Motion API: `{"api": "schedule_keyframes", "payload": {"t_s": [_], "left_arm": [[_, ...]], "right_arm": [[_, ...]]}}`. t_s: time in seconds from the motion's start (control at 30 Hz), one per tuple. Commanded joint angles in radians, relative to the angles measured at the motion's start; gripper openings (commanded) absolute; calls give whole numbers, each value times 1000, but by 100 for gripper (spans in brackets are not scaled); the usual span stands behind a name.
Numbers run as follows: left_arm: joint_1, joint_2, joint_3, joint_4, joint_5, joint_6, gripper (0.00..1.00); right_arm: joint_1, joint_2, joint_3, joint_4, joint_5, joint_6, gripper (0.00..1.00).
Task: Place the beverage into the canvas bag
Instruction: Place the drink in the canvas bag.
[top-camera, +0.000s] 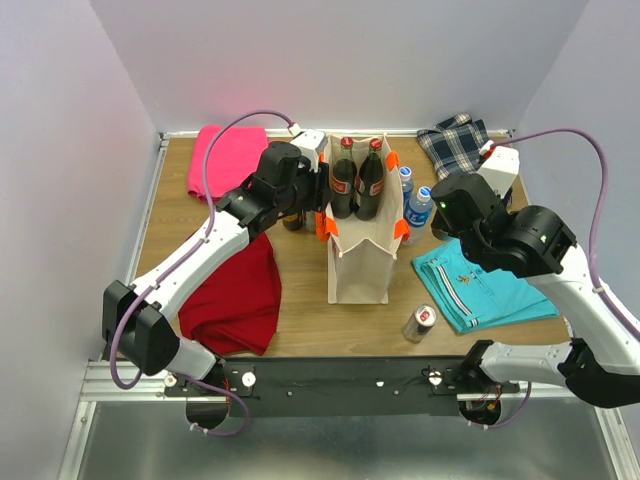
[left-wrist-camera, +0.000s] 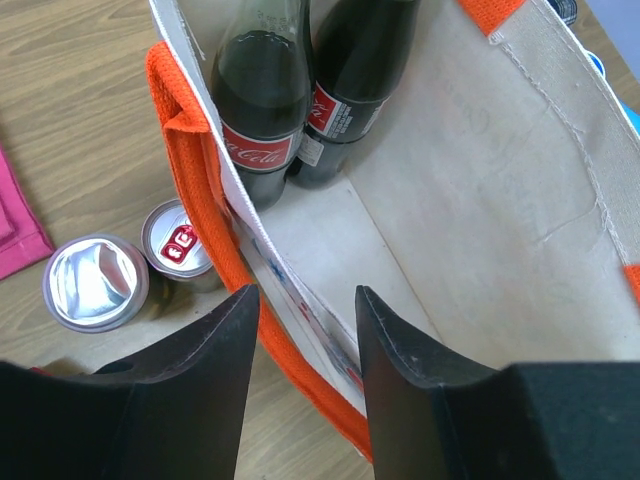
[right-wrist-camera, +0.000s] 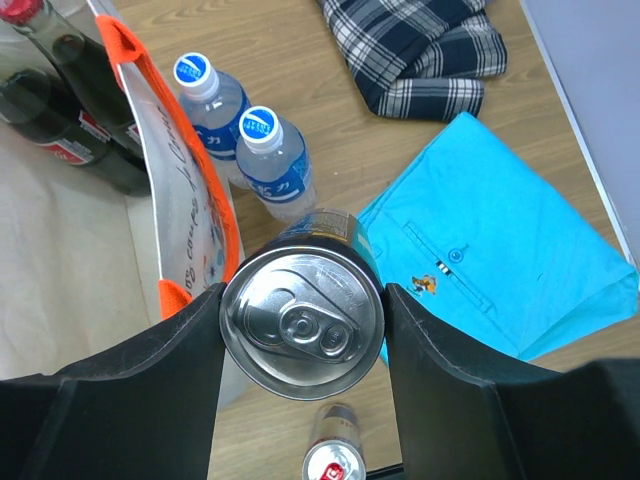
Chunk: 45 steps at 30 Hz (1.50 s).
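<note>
Two cola bottles (top-camera: 344, 182) already in the canvas bag (top-camera: 360, 265), upper centre; my right gripper (right-wrist-camera: 302, 312) clamps a can (right-wrist-camera: 302, 330), not yet in; my left gripper (left-wrist-camera: 305, 325) straddles the rim, jaws apart.

Matt woven canvas bag (top-camera: 358, 262); shiny metal can (right-wrist-camera: 302, 325).

Bag (top-camera: 360, 265): cream canvas, orange straps. Cola bottles (top-camera: 343, 185): dark, with red caps and red labels. Water bottles (top-camera: 419, 207): clear, blue caps. Can (right-wrist-camera: 302, 322): silver top. Far-left cloth (top-camera: 228, 155) pink; near-left cloth (top-camera: 240, 295) red; far-right cloth (top-camera: 455, 140) navy-and-white plaid; right shirt (top-camera: 480, 285) turquoise.
</note>
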<state>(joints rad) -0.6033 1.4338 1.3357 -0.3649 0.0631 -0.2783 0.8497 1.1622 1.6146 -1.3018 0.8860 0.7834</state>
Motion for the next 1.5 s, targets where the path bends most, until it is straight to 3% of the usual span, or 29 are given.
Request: {"api": "schedule_keyframes", "payload": {"t_s": [0.0,0.43,0.6,1.03,1.47], "left_arm": [[2,10,2,4,20,-7,50],[4,24,42,-34,17,8,18],[2,22,53,-48,9,10,0],[2,11,65,-71,-13,14,0],[2,10,63,-68,-14,14,0]], "right_arm": [[3,13,85,88,99,-64,1],[3,113,203,268,87,-246,1],[3,143,232,338,71,-302,1],[5,243,334,484,-1,-440,1],[3,324,349,582,-249,-483,1]]}}
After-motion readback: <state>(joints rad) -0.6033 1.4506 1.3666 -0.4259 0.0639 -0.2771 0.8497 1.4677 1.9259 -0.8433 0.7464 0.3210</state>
